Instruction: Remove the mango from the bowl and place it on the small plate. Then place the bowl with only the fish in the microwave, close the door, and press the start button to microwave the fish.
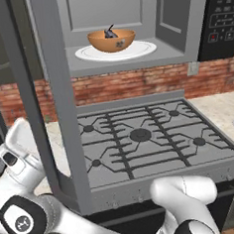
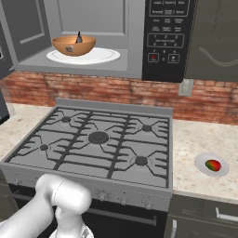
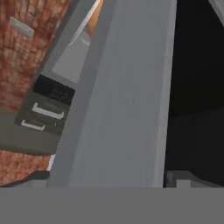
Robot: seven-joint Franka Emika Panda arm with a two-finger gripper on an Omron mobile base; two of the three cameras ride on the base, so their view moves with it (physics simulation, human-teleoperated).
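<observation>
Bowl first: the round orange-brown bowl [image 1: 111, 40] with a smooth rim sits inside the grey cavity of the large over-the-stove microwave [image 1: 178, 19], resting on the wide white round turntable plate [image 1: 142, 50]. The small dark grey-blue fish [image 1: 111, 33] lies in the bowl, one thin end poking up above the rim. From the right base view the bowl [image 2: 73, 45] sits toward the left of the turntable, and the black control panel [image 2: 166, 39] with white-lettered buttons stands just to the right of the cavity.

The wide grey-framed microwave door [image 1: 53, 109] hangs open, swung out to the left of the cavity; in the left base view its frame runs as a tall grey bar from the top edge down in front of the stove. In the hand view the same grey frame [image 3: 122, 100] fills the middle at close range, with the dark window to its right. The gripper [image 3: 107, 180] sits right at this frame, its two dark finger tips on either side of the frame's width, apparently spread apart, though the tips are mostly cut off and contact is hard to judge.

Below the microwave lies the grey gas stove [image 2: 97, 139] with black grates, backed by a red brick wall [image 2: 139, 93]. On the pale speckled counter [image 2: 195, 139] to the right of the stove rests the small round flat pale grey-white plate [image 2: 202, 161], and the small roundish red, green and yellow mango [image 2: 213, 165] lies on it.
</observation>
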